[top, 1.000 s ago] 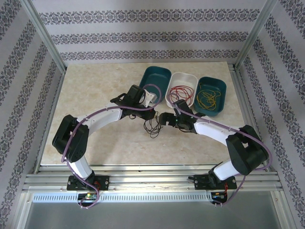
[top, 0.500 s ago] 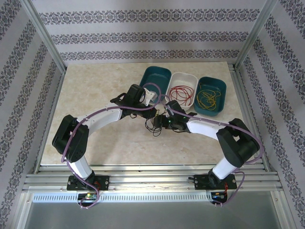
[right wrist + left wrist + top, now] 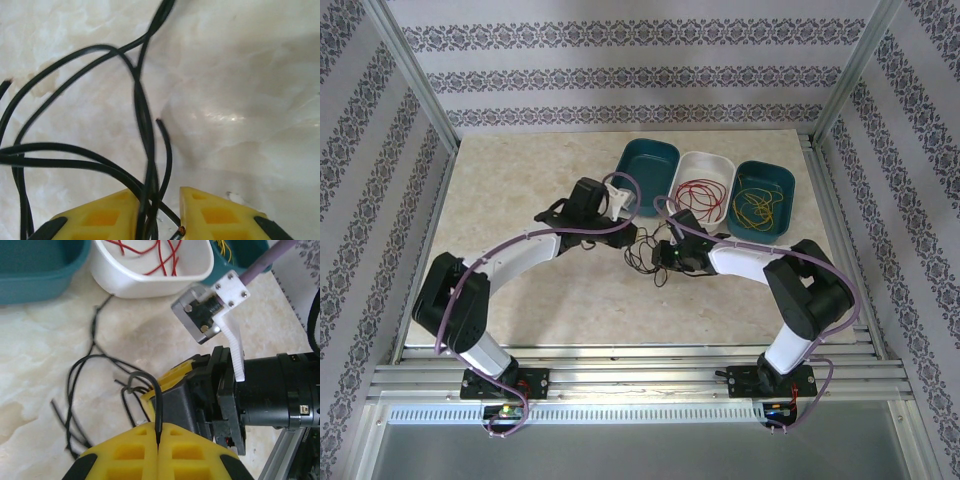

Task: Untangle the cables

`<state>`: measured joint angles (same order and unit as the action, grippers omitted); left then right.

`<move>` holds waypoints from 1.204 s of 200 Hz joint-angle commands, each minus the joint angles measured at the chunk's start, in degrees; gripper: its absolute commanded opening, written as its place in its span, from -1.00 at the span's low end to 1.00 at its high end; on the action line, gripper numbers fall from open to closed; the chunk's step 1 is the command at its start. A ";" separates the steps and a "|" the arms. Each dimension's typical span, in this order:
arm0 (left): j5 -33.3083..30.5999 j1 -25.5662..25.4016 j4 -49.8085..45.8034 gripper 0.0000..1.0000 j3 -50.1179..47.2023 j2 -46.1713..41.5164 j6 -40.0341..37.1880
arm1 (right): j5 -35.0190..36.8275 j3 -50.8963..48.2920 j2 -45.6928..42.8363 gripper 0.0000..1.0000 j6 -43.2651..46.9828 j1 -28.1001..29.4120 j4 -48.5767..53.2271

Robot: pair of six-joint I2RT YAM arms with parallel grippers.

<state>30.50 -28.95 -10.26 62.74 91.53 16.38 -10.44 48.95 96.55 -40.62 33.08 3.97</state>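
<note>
Marble tabletop [image 3: 520,180] — left claw [image 3: 158,432] clamps black cables [image 3: 157,405]; right claw [image 3: 158,196] ajar around them

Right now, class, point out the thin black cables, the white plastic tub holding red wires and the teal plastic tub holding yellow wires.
thin black cables [image 3: 141,107], right wrist view, crossing strands.
white tub [image 3: 705,154], top view, far rim.
teal tub with yellow wires [image 3: 765,165], top view, far rim.

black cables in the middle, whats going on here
Both arms are working on the black cables. The left gripper is shut on one black strand; the right gripper has several strands between its slightly parted jaws. The red cables lie in the white bin, the yellow cables in a teal bin.
</note>
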 commanded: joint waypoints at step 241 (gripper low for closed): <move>-9.93 12.57 0.06 -1.00 -8.32 -14.66 3.02 | 4.02 -4.39 -1.67 -1.00 -1.37 -1.97 1.41</move>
<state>24.53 -18.20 -9.91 54.59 79.31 18.57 -9.04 45.82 96.14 -41.71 32.34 2.74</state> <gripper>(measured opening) 0.044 0.065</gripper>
